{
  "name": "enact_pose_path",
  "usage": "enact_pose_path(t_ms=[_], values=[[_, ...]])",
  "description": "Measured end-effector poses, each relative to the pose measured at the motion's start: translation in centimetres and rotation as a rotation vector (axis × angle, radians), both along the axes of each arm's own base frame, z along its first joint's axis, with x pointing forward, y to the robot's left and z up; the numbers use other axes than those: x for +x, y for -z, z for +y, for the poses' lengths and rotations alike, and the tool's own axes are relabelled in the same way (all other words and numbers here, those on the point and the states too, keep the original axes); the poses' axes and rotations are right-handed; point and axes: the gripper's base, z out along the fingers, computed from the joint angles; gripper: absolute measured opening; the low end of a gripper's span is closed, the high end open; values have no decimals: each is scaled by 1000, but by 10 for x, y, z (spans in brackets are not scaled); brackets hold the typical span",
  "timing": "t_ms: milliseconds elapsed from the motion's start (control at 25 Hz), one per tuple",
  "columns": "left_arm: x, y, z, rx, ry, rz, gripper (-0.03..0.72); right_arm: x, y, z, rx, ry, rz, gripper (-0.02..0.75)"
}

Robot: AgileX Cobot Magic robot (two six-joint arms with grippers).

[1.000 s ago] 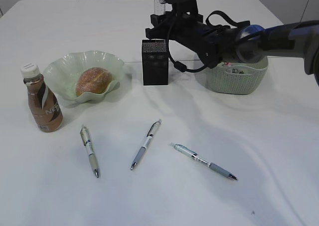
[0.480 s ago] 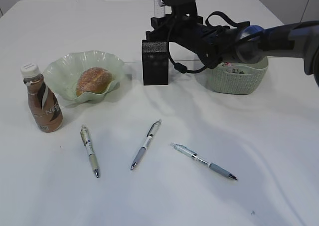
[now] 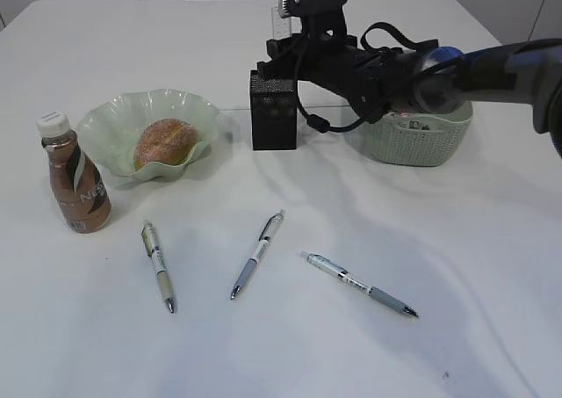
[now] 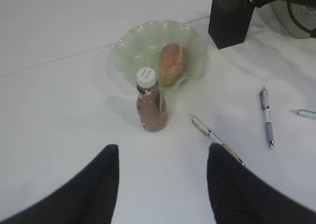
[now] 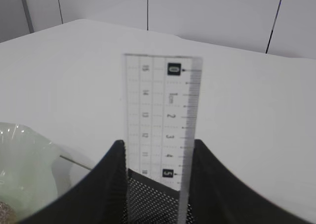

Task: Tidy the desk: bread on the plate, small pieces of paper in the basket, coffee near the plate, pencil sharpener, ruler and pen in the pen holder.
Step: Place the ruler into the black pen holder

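Spreading across every view is the white table (image 3: 290, 345), which carries everything else. Next in size is the right arm, reaching in from the right of the exterior view, its tool (image 5: 159, 155) poised over the black mesh pen holder (image 3: 273, 111). That tool is partly closed on the clear ruler (image 5: 160, 120), whose edges lie against both dark fingers (image 5: 106, 184) in the right wrist view; the ruler stands upright with its lower end at the holder's open mouth, its upper end sticking up above the tool.

Behind the arm, at the right, sits the sage-green basket (image 3: 421, 143), partly hidden, with some small bits inside that are too unclear to name. To the left of the pen holder stands the ruffled green plate (image 3: 105, 121), and the bread (image 3: 164, 143) lies in it. Just beside the plate's near-left edge the coffee (image 3: 76, 184) stands upright, cap on.

Three pens lie loose on the near part of the table, well apart from one another: left pen (image 3: 158, 265), middle pen (image 3: 257, 253), right pen (image 3: 360, 285).

The left tool (image 4: 163, 184) hovers over the table's near side, roughly half open and holding nothing.
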Motion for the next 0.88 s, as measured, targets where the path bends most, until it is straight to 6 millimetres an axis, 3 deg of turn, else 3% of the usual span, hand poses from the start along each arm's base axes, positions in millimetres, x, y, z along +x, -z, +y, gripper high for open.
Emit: enact_pose_path(t_ms=[520,680,880], values=[[0,0,-2,-18,9,6,401,1,5,-2,27,42,126,417],[0,1,-2,-19,10,8,401,3,-1,-2,26,47,127,419],[0,1,-2,-19,10,7,401,9,-23,-5,-6,99,215,419]])
